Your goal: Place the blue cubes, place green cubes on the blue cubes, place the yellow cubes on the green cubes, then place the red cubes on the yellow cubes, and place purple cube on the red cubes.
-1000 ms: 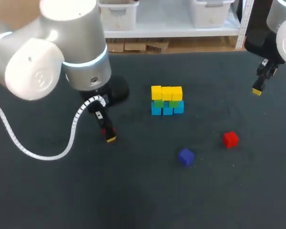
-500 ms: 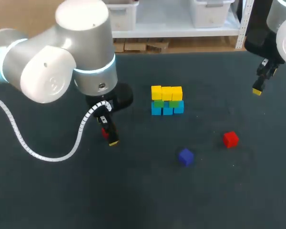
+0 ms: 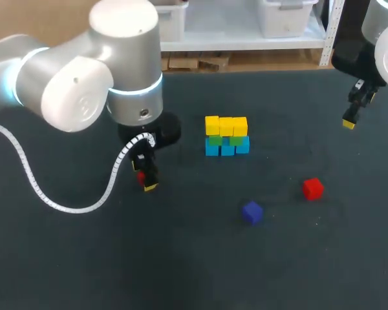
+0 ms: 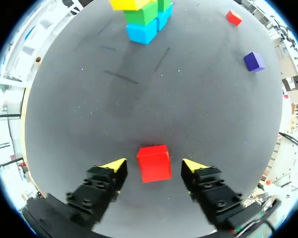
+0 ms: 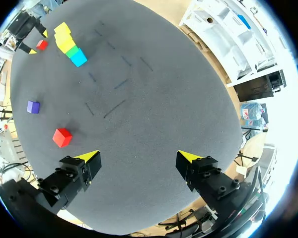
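Dark grey table [image 3: 77, 258], faintly scuffed. At left, left claw [image 4: 154, 166] low over it, fingers apart around a red cube [image 4: 153, 161], gaps on both sides. Mid-table, blue cubes [image 3: 227, 148] under green cubes [image 3: 215, 139] under yellow cubes [image 3: 226, 125]. Nearer, purple cube [image 3: 251, 212], then second red cube [image 3: 313, 188], well apart. Far right, right claw [image 3: 350, 116] raised, fingers spread, holding nothing.

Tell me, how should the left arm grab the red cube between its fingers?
By its two opposite side faces, straight down from above. The red cube sits flat on the table, alone, those faces roughly toward the open fingers of the left gripper.
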Controlling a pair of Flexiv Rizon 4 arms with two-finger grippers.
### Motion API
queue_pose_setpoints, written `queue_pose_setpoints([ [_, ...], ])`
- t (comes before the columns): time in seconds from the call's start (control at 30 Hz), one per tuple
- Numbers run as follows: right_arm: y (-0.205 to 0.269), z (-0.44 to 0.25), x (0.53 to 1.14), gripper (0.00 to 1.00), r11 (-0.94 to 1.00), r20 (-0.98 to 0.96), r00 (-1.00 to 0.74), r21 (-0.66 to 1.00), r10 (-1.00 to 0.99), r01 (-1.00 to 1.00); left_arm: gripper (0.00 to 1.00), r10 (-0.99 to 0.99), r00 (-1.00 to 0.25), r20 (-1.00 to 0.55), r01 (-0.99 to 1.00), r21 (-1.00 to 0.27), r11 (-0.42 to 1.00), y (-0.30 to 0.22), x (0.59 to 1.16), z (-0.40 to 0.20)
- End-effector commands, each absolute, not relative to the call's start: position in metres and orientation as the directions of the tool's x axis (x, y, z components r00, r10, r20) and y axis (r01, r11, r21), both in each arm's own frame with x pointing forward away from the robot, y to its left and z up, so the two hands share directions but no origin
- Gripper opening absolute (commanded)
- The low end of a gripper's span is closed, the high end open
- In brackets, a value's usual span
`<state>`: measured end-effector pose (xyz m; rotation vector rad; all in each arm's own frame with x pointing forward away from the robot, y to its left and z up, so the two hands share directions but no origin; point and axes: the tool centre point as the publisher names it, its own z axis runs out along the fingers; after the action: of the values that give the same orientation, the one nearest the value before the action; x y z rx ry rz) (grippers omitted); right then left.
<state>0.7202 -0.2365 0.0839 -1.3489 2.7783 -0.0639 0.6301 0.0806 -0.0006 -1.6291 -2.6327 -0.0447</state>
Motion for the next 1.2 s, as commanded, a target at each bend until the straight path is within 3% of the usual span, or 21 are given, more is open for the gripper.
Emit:
queue_pose_setpoints([
  [0.03,-0.237,0.084,0.72,1.0,0.618,-0.031,-0.617,-0.06,-0.786,-0.784,0.0,0.891,-0.449,0.065,0.893,0.001,0.45,0.081,0.632,0.001],
  [0.5,-0.237,0.084,0.72,1.0,0.618,-0.031,-0.617,-0.06,-0.786,-0.784,0.0,0.906,-0.419,0.06,0.908,0.032,0.417,0.083,0.631,0.023],
  [1.2,-0.237,0.084,0.72,1.0,0.618,-0.031,-0.617,-0.06,-0.786,-0.784,0.0,0.944,-0.329,0.012,0.94,0.105,0.326,0.082,0.644,0.12],
])
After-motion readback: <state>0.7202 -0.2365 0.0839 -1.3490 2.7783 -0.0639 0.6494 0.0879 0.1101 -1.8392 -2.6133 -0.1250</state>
